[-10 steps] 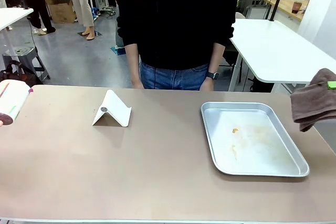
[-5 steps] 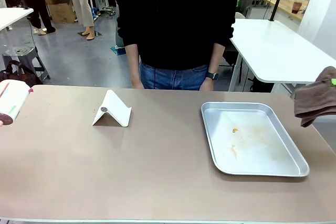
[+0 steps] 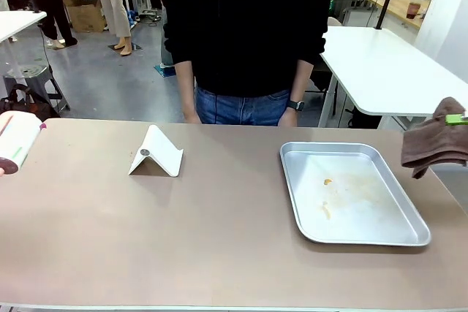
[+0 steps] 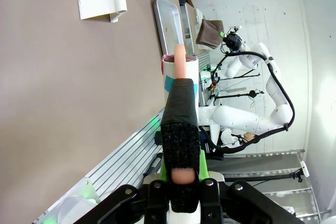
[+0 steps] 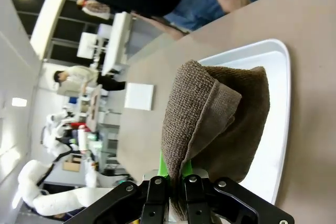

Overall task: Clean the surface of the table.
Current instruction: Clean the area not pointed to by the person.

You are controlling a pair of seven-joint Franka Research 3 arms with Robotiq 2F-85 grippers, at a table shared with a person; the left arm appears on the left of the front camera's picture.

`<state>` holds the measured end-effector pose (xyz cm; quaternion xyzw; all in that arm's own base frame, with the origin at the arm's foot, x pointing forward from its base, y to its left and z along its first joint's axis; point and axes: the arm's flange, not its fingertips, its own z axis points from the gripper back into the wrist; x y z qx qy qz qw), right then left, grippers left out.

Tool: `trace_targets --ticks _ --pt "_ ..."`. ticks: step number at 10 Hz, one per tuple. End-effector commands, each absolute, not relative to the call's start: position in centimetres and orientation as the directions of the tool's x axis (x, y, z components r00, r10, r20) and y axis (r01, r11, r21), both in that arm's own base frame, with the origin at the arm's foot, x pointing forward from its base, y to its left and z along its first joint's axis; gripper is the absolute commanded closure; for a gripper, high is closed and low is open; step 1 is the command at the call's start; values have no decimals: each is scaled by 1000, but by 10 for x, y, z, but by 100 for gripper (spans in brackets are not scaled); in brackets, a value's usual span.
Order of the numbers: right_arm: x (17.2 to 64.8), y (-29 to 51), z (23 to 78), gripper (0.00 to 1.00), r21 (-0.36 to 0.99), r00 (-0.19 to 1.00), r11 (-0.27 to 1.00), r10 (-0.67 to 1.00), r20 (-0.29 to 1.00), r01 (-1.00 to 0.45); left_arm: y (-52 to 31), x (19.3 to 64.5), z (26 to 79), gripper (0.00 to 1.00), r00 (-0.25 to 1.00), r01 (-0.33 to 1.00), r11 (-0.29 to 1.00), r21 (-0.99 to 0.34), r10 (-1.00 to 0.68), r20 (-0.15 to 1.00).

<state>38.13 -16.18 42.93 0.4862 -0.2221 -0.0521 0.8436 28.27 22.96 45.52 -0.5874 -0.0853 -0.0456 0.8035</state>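
Observation:
The brownish table (image 3: 219,231) spans the front view. At its right edge my right gripper (image 3: 456,118) is shut on a folded brown cloth (image 3: 433,142), which hangs in the air just right of the tray. The right wrist view shows the same cloth (image 5: 215,114) pinched at my right gripper (image 5: 176,174) above the table (image 5: 310,35). At the table's left edge a white cylindrical container (image 3: 16,141) is held up. In the left wrist view my left gripper (image 4: 180,85) is shut on this container (image 4: 181,72).
A silver tray (image 3: 292,180) with orange smears lies on the right half of the table. A white folded stand (image 3: 156,153) sits left of centre. A person in black stands at the far edge. A white table (image 3: 380,71) stands behind on the right.
The cloth in my right gripper has swung slightly, drifting right and then back a little to the left. The container and everything on the table stay put.

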Motion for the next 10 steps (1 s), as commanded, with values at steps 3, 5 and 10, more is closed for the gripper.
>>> trace_targets --ticks 3,5,10 --pt "425 -85 397 91 666 913 738 -191 360 -108 227 281 458 79 983 163 303 -939 37 182" --pt "444 -47 381 91 539 924 823 -47 380 -179 227 281 458 79 983 163 303 -939 37 182" --pt "477 -8 403 91 117 862 932 263 433 -343 227 281 458 79 983 163 303 -939 37 182"
